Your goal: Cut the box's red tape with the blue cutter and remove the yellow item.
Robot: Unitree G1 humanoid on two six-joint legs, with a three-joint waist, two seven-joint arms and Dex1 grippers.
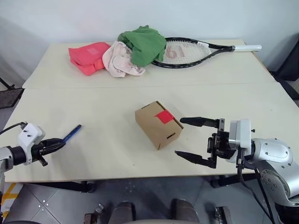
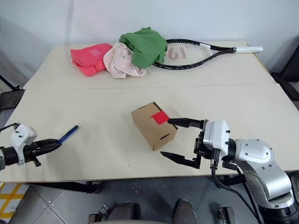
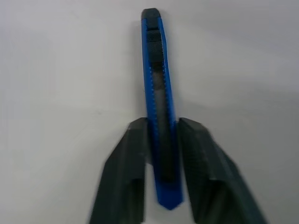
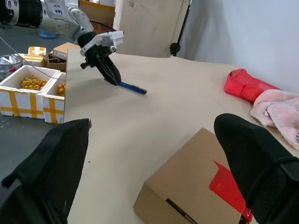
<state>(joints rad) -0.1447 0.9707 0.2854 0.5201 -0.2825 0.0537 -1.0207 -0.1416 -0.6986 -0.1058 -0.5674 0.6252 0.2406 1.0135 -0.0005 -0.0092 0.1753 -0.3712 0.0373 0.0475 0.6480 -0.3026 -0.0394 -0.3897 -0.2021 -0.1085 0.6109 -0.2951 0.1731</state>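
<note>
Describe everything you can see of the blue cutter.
The blue cutter is a slim, pen-shaped utility knife, its body looking like bright blue plastic with a dark central slider channel, ridged edges and a dark cap at the far end. It lies flat on the pale table near its left front edge, apart from the box. The left gripper has its two black fingers closed against the sides of the cutter's near end. No blade shows.

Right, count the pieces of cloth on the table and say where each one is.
3, bunched at the far side of the table, by the racket's head: a red cloth on the left, a pink cloth in the middle, a green cloth overlapping it. More may be hidden underneath.
</note>
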